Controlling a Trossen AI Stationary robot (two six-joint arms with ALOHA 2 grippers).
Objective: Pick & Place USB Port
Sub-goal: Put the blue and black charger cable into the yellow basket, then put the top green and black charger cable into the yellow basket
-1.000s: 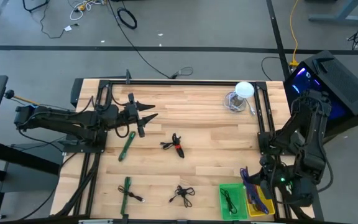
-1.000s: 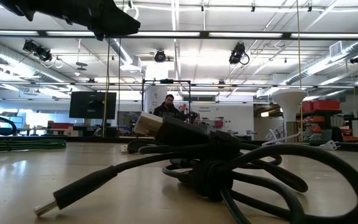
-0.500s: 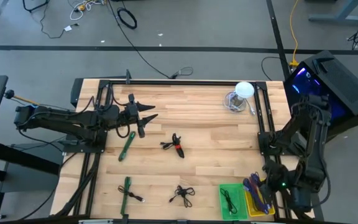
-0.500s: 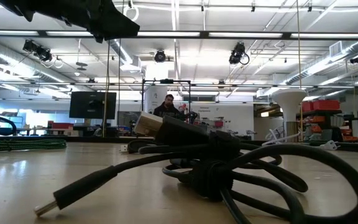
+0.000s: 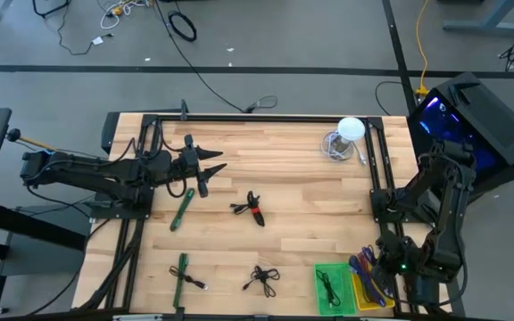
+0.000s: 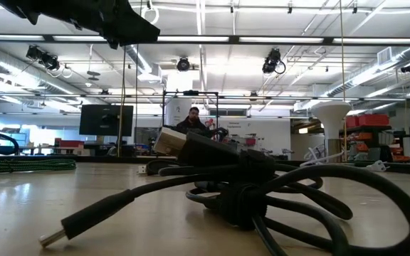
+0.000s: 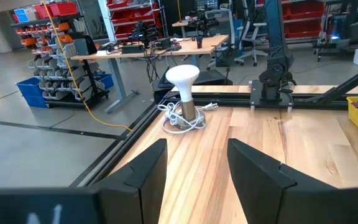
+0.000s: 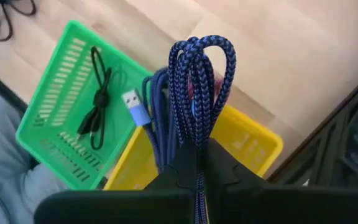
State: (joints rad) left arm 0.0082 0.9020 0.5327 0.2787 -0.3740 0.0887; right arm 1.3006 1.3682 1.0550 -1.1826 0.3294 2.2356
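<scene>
My right gripper is shut on a bundled blue braided USB cable at the table's near right corner. The bundle is above the yellow basket, beside the green basket. Its light-blue plug sticks out to one side. In the high view the cable lies over the yellow basket. My left gripper hovers open over the table's far left part, touching nothing. In its wrist view, its fingers stand apart. My right gripper pinches the bundle's several strands between its two shut fingers. It comes from above, slanting steeply down. The looped end sticks out past the fingertips over the basket. Whether the cable touches the basket, I cannot tell.
A black cable lies in the green basket. On the table lie a green cable, a black-and-red one, a green-and-black one and a black one. A white lamp stands at the far right.
My right gripper has sunk toward the table's near edge and tipped to point more steeply down, still shut on the blue cable. The bundle has come lower over the yellow basket.
</scene>
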